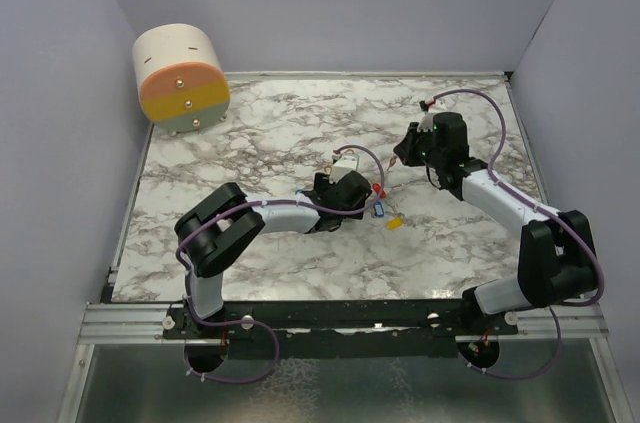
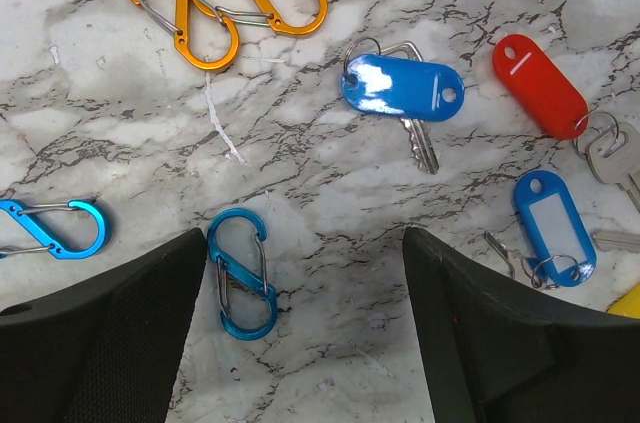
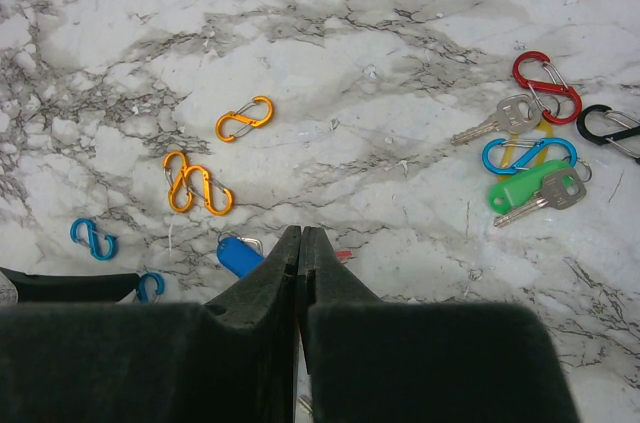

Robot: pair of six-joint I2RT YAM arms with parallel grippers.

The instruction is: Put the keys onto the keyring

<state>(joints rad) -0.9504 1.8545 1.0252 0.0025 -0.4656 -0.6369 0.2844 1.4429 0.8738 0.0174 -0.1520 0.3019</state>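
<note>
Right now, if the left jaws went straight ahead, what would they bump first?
Probably the bare marble table, since the open left jaws point down at it. A small blue clip lies close beside them and might get bumped too.

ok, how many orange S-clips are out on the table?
3. Lone orange clip farther out; left paired clip and right paired clip touching, nearer the camera. Others may be hidden.

Bare marble (image 2: 345,288) lies inside the left gripper (image 2: 305,243) (blue clip (image 2: 243,274) intrudes).
</note>
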